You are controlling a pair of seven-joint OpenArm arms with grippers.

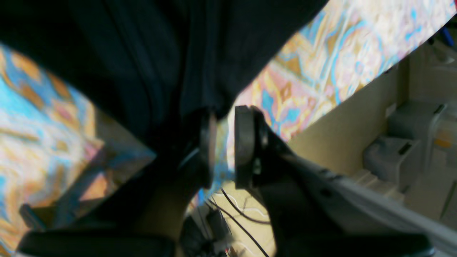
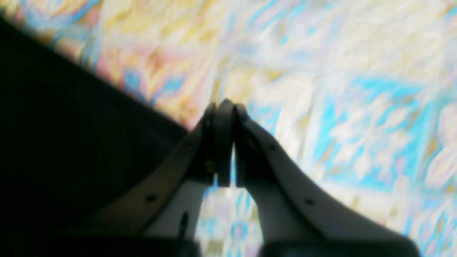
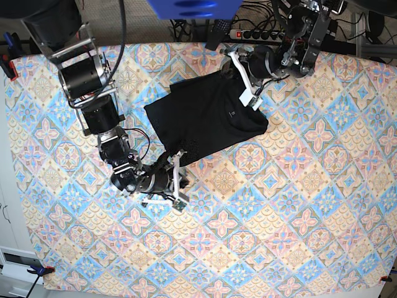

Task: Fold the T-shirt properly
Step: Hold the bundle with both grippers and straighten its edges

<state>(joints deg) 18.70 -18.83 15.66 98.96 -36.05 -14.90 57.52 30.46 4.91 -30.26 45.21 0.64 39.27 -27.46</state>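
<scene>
- Presently, T-shirt (image 3: 208, 118): black, stretched out long and loose between the two grippers over the patterned worktop (image 3: 298, 205) (edges uneven, so judged not yet folded; folding remains).
- Left gripper (image 1: 224, 142): fingers slightly apart at the shirt's edge; whether they pinch cloth, cannot tell.
- Right gripper (image 2: 225, 107): fingers closed on cloth at the shirt's near corner.

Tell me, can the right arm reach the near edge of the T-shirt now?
Yes: the right gripper is already at the T-shirt's near edge, shut on the cloth.
</scene>
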